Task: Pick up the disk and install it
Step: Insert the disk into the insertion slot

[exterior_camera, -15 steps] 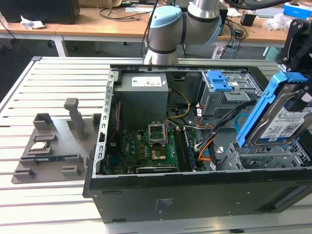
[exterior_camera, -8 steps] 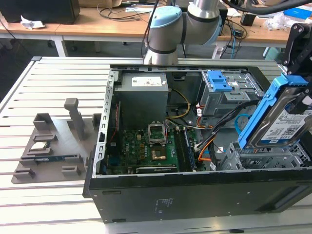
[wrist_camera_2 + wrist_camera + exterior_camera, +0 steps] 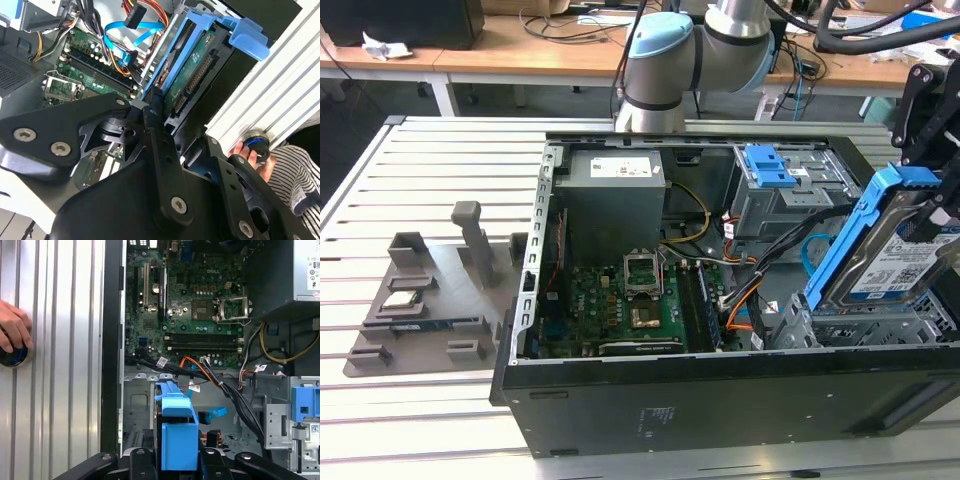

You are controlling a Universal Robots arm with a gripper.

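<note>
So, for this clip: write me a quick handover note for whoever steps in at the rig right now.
Gripper: shut on the disk, gripping its blue frame.
Disk: tilted, held above the drive cage at the exterior view's right end of the open computer case; not seated.
Done: disk picked up and brought to the case.
Left: installing it.
Note: a person's hand rests on a knob on the table beside the case.

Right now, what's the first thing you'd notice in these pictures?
The disk in its bright blue frame, tilted above the open computer case at the exterior view's right, held by the black gripper. Next, the green motherboard on the case floor. A person's hand rests on a round knob beside the case.
</note>
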